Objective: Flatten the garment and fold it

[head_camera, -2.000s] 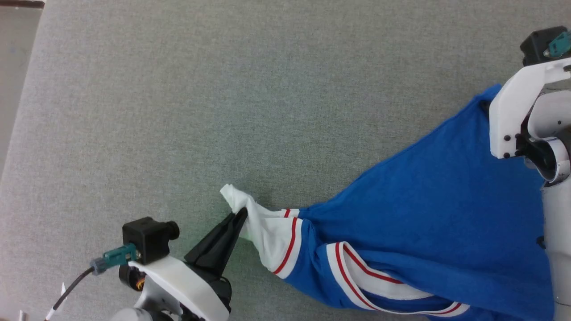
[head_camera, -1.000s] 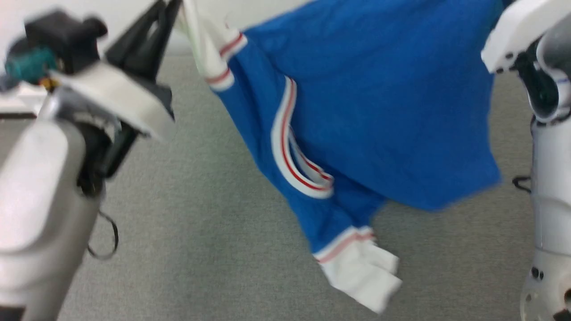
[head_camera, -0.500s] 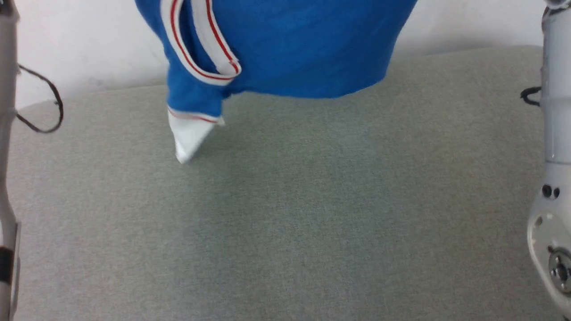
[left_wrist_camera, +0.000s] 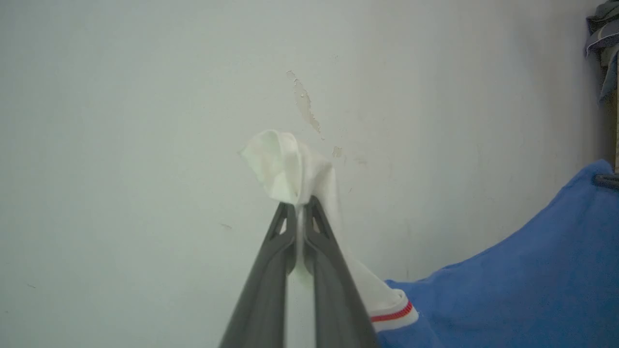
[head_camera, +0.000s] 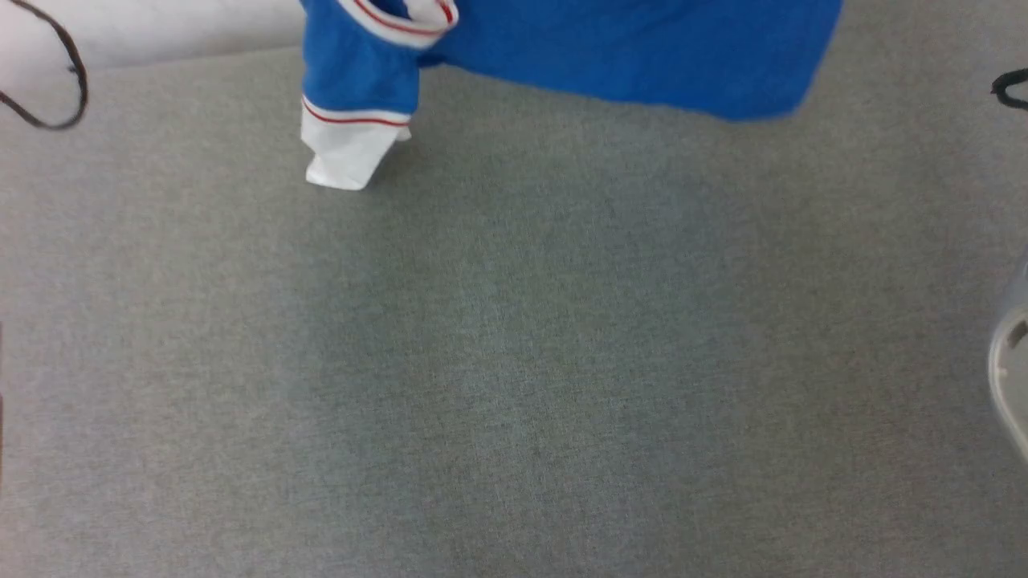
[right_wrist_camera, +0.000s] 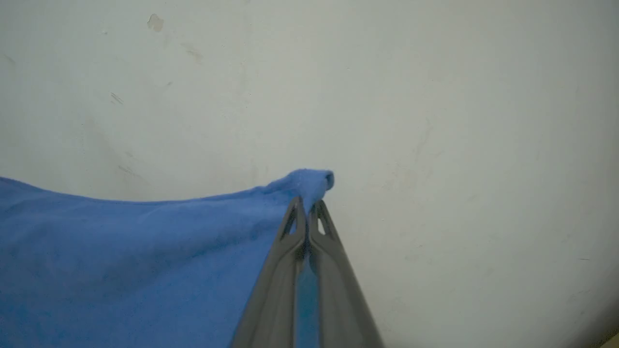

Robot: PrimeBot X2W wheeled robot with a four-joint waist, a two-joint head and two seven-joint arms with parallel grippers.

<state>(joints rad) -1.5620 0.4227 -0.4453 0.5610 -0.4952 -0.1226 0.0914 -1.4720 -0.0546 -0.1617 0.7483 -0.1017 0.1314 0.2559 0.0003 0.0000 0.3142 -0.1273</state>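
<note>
Holding the shirt [head_camera: 626, 48] up off the worktop [head_camera: 514, 361] with both arms, that's what you've got.

Head view: the blue body hangs across 12 o'clock, cut off by the top edge, with its lower edge loose above the grey surface. One white sleeve [head_camera: 347, 152] with a red stripe dangles at 11 o'clock. You can't tell if its tip touches the worktop. A black cable [head_camera: 56, 80] loops at 10 o'clock. A pale piece of arm [head_camera: 1013, 385] sits at the 3 o'clock edge.

Left wrist view: your left gripper [left_wrist_camera: 299, 205] is pinched tight on the other white sleeve, fingers together, with a wad of white cloth poking past the tips toward 12 o'clock. Red-and-white trim [left_wrist_camera: 394, 313] sits at 5 o'clock of the fingers, and the blue body spreads out at 4 o'clock. Plain wall [left_wrist_camera: 121, 121] behind, with a chipped paint patch [left_wrist_camera: 303, 101] at 12 o'clock.

Right wrist view: your right gripper [right_wrist_camera: 308, 203] is clamped on a blue corner of the shirt, with a small nub of cloth past the tips. The cloth's top edge sags slightly toward 9 o'clock, and the rest fills 8 o'clock. Pale wall behind.
</note>
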